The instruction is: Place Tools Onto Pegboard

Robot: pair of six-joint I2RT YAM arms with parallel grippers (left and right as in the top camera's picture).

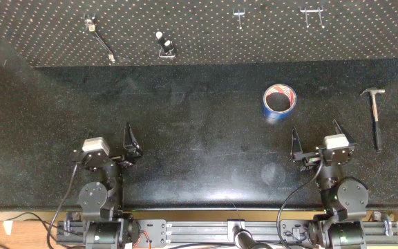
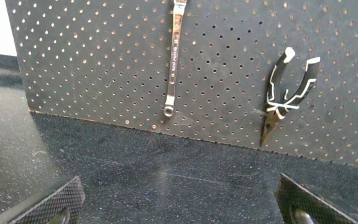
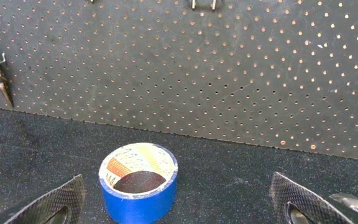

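**Status: Two Tools Hung, Two on the Table, Both Arms Parked**

1. Pegboard. It stands upright along the far edge of the table. On its left part a wrench hangs by its upper end with the ring end down. The pliers hang beside it, handles up and nose down. Each item hangs from its hook by its own weight, so these two appear to be done.

2. Empty hooks. A single hook and a double hook sit bare on the right part of the board. They are probably intended for the two loose items.

3. Loose items. The tape roll stands on its flat side on the table, hollow core facing up, in front of the right arm and well short of the board. The hammer lies flat near the right edge of the table, head towards the board and handle towards the arms.

4. Left gripper. The fingers are spread wide and hold nothing. It sits low near its base, facing the wrench and pliers.

5. Right gripper. The fingers are spread wide and hold nothing. It faces the tape roll, which lies ahead of its fingers and left of its centre line.

6. Assessment. The task is about half complete. Both loose items lie on the right arm's side, so the next pick probably falls to that arm. The tape's open core suits one finger inside and one outside.
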